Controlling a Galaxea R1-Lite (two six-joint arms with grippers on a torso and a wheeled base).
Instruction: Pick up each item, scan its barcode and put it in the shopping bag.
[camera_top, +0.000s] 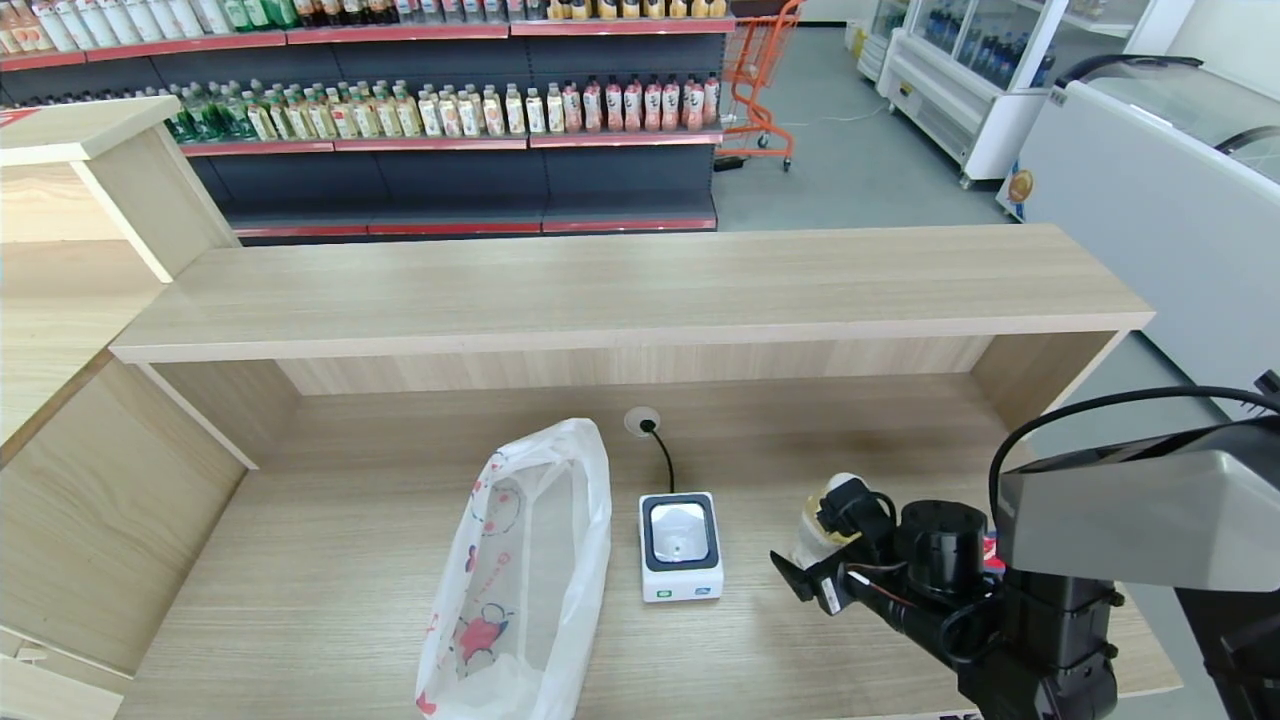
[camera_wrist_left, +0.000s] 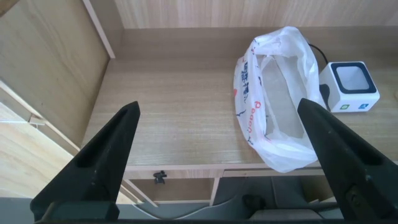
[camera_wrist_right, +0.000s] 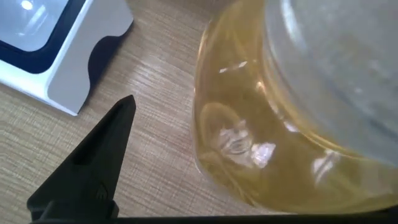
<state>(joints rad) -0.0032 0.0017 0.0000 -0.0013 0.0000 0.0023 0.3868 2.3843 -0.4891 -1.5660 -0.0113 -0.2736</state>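
Note:
A clear bottle (camera_top: 815, 530) of yellow liquid with a white cap stands on the counter to the right of the scanner (camera_top: 680, 545). My right gripper (camera_top: 822, 542) is down at the bottle and open. One dark finger (camera_wrist_right: 93, 168) stands apart from the bottle (camera_wrist_right: 292, 124), with bare counter between them; the other finger is hidden. The white shopping bag (camera_top: 520, 580) lies open-mouthed to the left of the scanner. My left gripper (camera_wrist_left: 217, 162) hangs open and holds nothing, above the counter's near edge, left of the bag (camera_wrist_left: 277, 93).
The scanner's black cable (camera_top: 662, 455) runs back to a hole in the counter. A raised wooden ledge (camera_top: 630, 290) and side walls box in the work surface. Something red (camera_top: 990, 548) peeks out behind the right arm. Bare counter lies left of the bag.

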